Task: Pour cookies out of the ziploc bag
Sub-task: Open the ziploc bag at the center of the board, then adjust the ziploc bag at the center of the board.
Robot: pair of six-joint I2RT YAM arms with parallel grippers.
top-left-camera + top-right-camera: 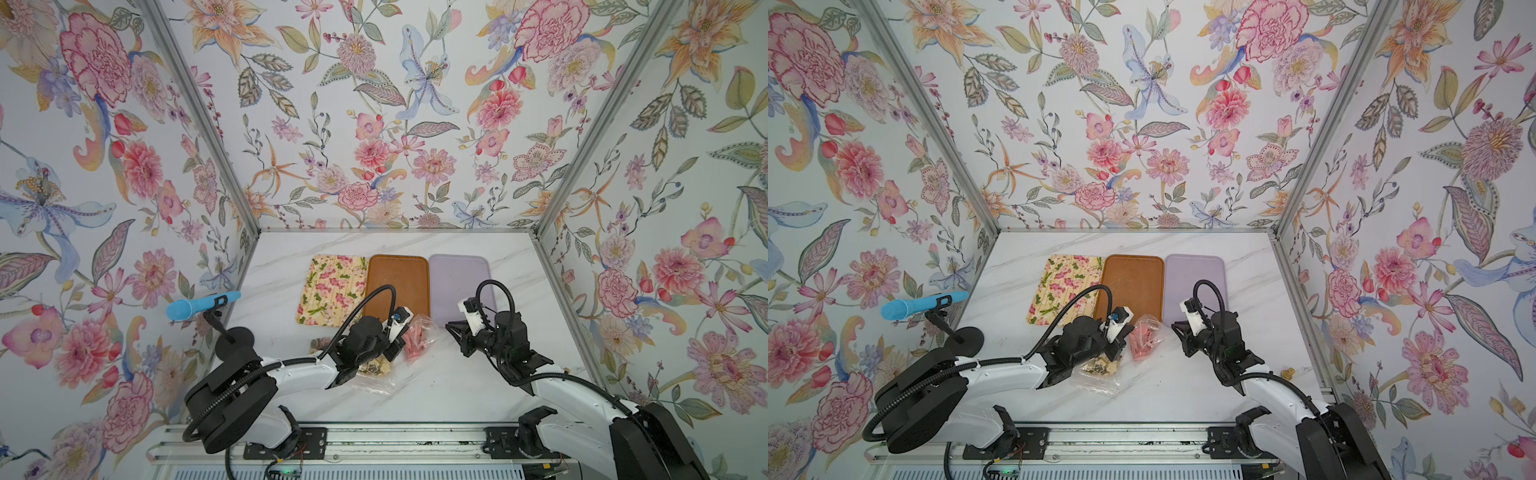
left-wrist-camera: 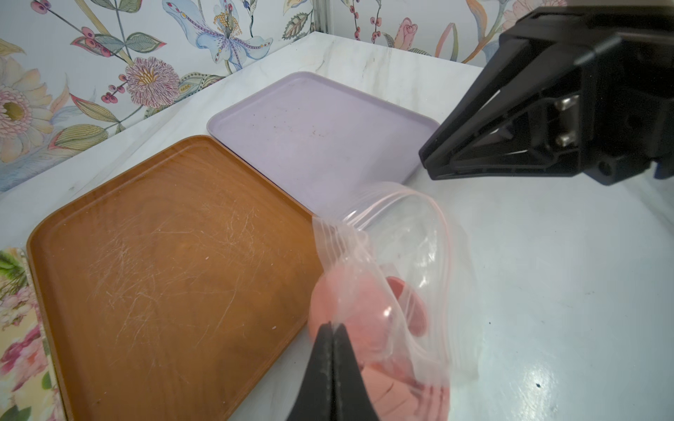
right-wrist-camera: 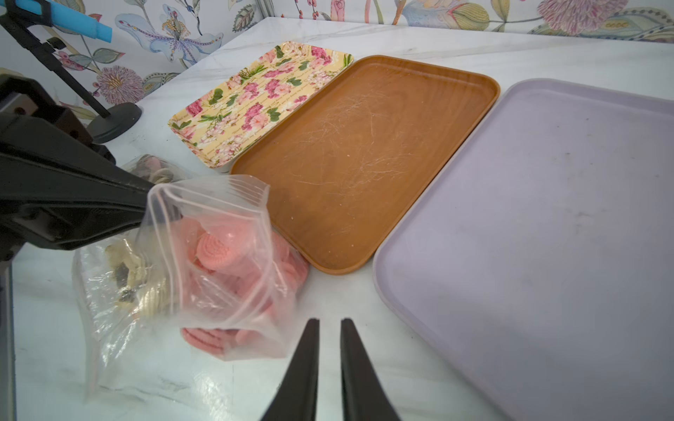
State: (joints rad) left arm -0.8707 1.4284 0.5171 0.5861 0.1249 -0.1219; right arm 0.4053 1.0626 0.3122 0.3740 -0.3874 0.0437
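Cookie pour, not yet begun: my left claw (image 2: pixel 332 326) was clamped shut on a fold of the ziploc bag (image 3: pixel 219 262) just below its zip edge, holding the top up while the bottom appeared to rest on the marble table (image 1: pixel 436 386), just beside a corner of the brown tray (image 3: pixel 364 156). My right claw (image 3: pixel 330 320) hovered near the bag's open mouth, its jaws a little apart, empty and touching nothing. In the left wrist view the bag's mouth gaped open toward the trays, so the opening looked done. Every one of the pink cookies (image 3: pixel 219 246) sat heaped at the bottom and none had been poured. Tipping the bag bottom-up over a tray was, by my judgement, all that remained.

The brown tray, the lilac tray (image 3: pixel 547 218) and the floral tray (image 3: pixel 255 102) lay side by side, all bare. A second bag (image 3: pixel 120 277) of cream and dark cookies lay just left of the held one, under my left arm, where it could snag. A third bag (image 3: pixel 157 171) of darker rounds sat beyond it. A blue microphone (image 1: pixel 203 305) stood well apart at the table's edge
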